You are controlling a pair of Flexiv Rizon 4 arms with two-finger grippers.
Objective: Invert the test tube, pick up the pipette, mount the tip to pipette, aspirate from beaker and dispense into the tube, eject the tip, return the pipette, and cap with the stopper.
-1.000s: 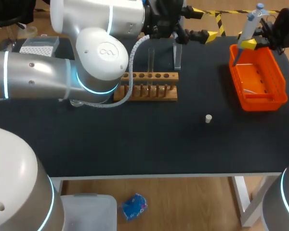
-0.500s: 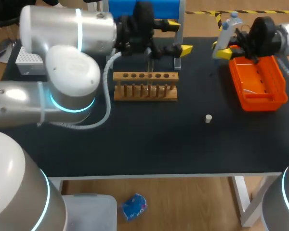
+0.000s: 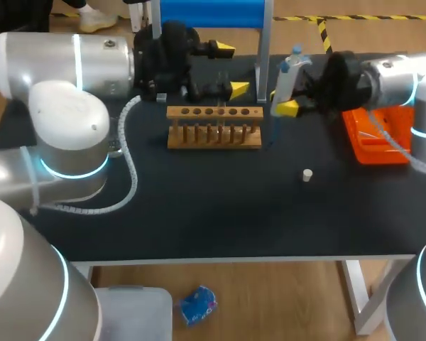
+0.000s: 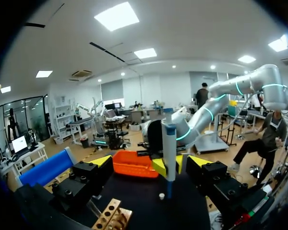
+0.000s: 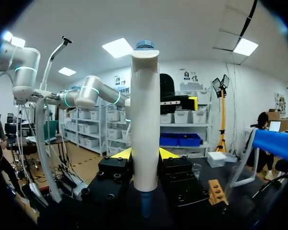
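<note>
1. Pipette (image 3: 287,71), head view: long axis runs 1-to-7 o'clock, blue cap uppermost. It is clamped in the right gripper (image 3: 282,101), at 2 o'clock from the rack (image 3: 214,128). Nozzle end indistinct. At the rack's 12 o'clock, the left gripper (image 3: 232,69) has its fingers spread.
2. Left wrist view: pipette upright, ahead of the left gripper and not touching it.
3. Right wrist view: pipette between both fingers, cap pointing away from the wrist; yellow tips partly hidden.

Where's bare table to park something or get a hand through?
Widest free patch: the black table between the wooden tube rack and the near edge, left of the small white stopper. Also free in front of the orange basket. Crowded: behind the rack, around the left gripper and right gripper.
</note>
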